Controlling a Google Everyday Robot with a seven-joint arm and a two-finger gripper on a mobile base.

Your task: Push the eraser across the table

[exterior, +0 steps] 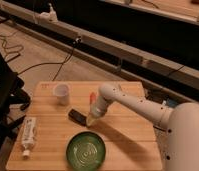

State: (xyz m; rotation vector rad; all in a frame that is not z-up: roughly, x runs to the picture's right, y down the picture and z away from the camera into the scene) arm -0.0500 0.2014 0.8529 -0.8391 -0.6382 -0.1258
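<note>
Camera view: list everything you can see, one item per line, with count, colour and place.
table: one, light wood planks, centre of view
eraser: one, black, flat on the table's middle, just left of the end effector
cup: one, white, upright near the far left edge
orange-red oblong thing: one, far side, partly hidden behind the arm
green plate: one, near edge, centre
white tube: one, near left corner, lying flat
cables: dark, on the floor beyond the table
arm: one, white, reaching in from the right
end effector: one, pale, low beside the eraser's right end
</note>
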